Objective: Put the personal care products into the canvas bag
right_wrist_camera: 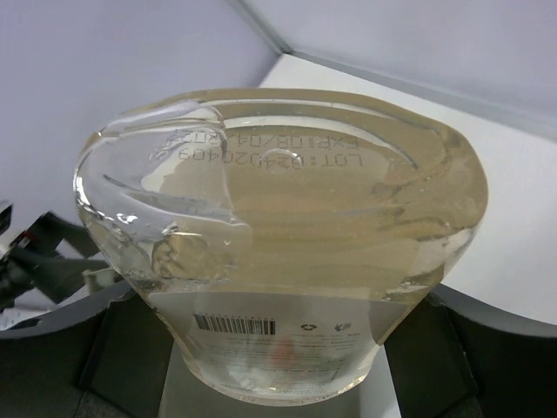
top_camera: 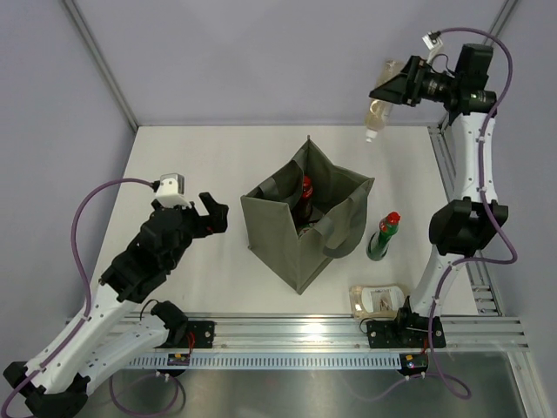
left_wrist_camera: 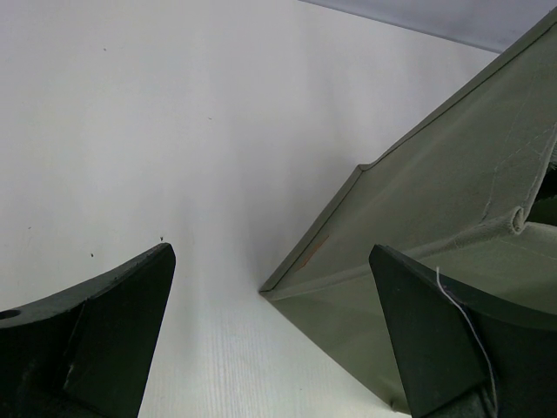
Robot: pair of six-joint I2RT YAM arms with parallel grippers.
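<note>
The clear bottle (top_camera: pixel 377 117) is being pinched by the right end effector (top_camera: pixel 387 90) above the table's (top_camera: pixel 200 165) far right corner, the left end effector (top_camera: pixel 213 218) spread. Release is best made low over the mid-table canvas bag (top_camera: pixel 296 248).

the dark bottle (top_camera: pixel 305 207) showed only its red cap and shoulders above the walls of the canvas bag (top_camera: pixel 277 233). in the right wrist view the clear bottle (right_wrist_camera: pixel 287 218) ended just above the bottom edge and left the fingers of the right gripper (top_camera: pixel 389 91) clamped on it in view on both sides. the right arm (top_camera: pixel 461 228) covered a corner of the flat pouch (top_camera: pixel 376 298), whose print, perhaps a label, was too small to read.
</note>
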